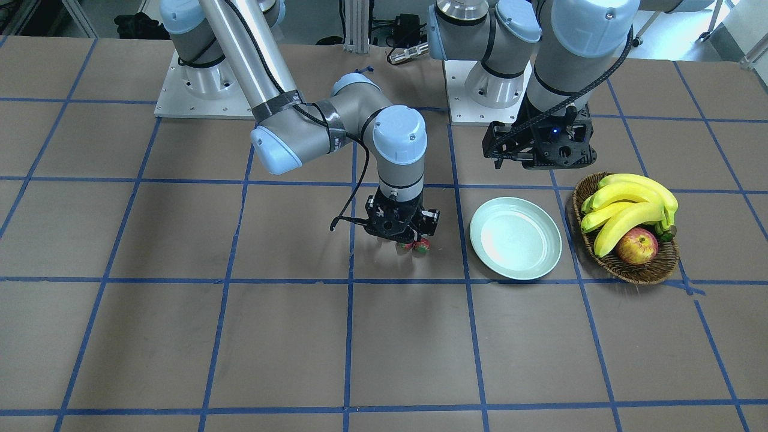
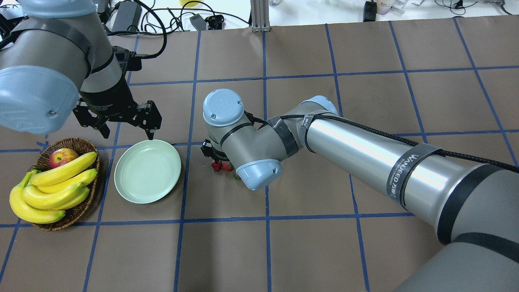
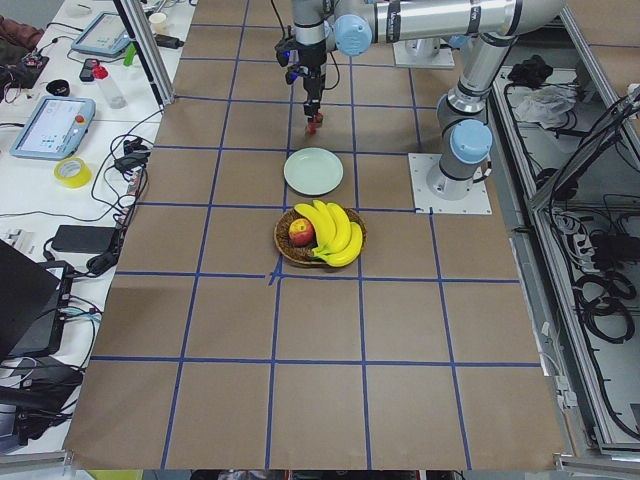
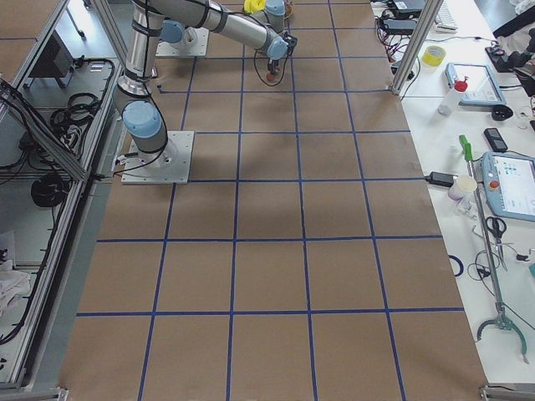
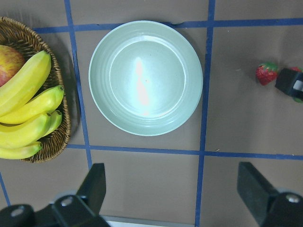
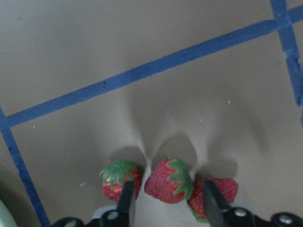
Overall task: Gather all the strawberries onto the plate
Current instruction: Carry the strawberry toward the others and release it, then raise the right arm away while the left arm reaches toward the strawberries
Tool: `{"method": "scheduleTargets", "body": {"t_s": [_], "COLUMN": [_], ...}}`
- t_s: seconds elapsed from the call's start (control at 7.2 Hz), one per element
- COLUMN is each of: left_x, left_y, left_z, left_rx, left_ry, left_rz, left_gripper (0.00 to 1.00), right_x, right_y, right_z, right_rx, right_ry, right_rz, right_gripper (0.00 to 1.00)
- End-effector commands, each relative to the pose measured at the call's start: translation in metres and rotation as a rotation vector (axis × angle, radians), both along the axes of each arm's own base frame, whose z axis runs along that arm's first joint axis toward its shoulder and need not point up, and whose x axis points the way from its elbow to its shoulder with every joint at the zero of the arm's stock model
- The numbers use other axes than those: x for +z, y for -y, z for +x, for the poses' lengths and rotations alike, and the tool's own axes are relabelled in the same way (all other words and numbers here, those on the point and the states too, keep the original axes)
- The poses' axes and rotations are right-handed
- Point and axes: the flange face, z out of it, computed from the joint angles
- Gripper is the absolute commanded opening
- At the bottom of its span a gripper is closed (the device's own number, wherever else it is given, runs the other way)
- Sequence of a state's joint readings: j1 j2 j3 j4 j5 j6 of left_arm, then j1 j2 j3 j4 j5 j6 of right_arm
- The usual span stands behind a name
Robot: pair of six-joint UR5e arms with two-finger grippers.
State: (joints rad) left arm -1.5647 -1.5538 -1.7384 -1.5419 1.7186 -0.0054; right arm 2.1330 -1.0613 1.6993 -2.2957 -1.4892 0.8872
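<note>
- Where the right gripper [image 6: 166,205] points straight down at the table [image 6: 142,38], its two fingers stand apart and straddle the middle strawberry [image 6: 165,182] of a row of three. No firm contact between the fingers and this berry can be confirmed.
- One finger [image 6: 126,198] overlaps the edge of the first strawberry [image 6: 116,182] in the right wrist view. The other finger overlaps the third strawberry [image 6: 225,188].
- All three strawberries lie on the table surface, close together, with their green caps visible. The middle strawberry and the third strawberry appear to touch.
- The row lies outside the plate [image 2: 147,170], near its rim, in the neighbouring taped square of the table.
- The plate rests flat on the table. Its glossy inner surface is bare and carries a streak of glare.
- The left gripper [image 5: 173,177] hangs above the table just beside the plate. Its fingers are spread wide and hold nothing.
- A wicker basket [image 2: 77,142] stands just beside the plate, on the side opposite the strawberries. It holds bananas [image 2: 56,182] and an apple [image 2: 63,157].
</note>
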Motion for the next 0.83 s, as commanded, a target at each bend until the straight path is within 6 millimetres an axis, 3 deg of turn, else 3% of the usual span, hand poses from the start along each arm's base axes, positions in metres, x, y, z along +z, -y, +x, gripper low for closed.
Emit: {"method": "scheduleTargets", "body": {"t_s": [0.0, 0.14, 0.28, 0.56, 0.69], "left_x": [-0.004, 0.0, 0.002, 0.001, 0.003], "left_y": [-0.001, 0.001, 0.002, 0.003, 0.003], "left_z": [0.001, 0.001, 0.001, 0.004, 0.003], "left_rx": [0.001, 0.001, 0.004, 0.024, 0.026], "left_ry": [-0.002, -0.002, 0.0, -0.005, -0.015], "left_rz": [0.003, -0.008, -0.011, -0.015, -0.023], "left_gripper": [1.0, 1.0, 1.0, 1.0, 1.0], "right_x": [0.058, 0.109, 0.145, 0.187, 0.209], "right_y": [-0.001, 0.019, 0.041, 0.062, 0.065], "right_z": [-0.023, -0.071, -0.13, -0.22, -0.249], "right_rx": [0.094, 0.146, 0.138, 0.157, 0.142], "right_ry": [-0.004, -0.042, -0.045, -0.07, -0.071], "right_rz": [-0.032, -0.079, -0.1, -0.11, -0.114], "right_gripper": [1.0, 1.0, 1.0, 1.0, 1.0]}}
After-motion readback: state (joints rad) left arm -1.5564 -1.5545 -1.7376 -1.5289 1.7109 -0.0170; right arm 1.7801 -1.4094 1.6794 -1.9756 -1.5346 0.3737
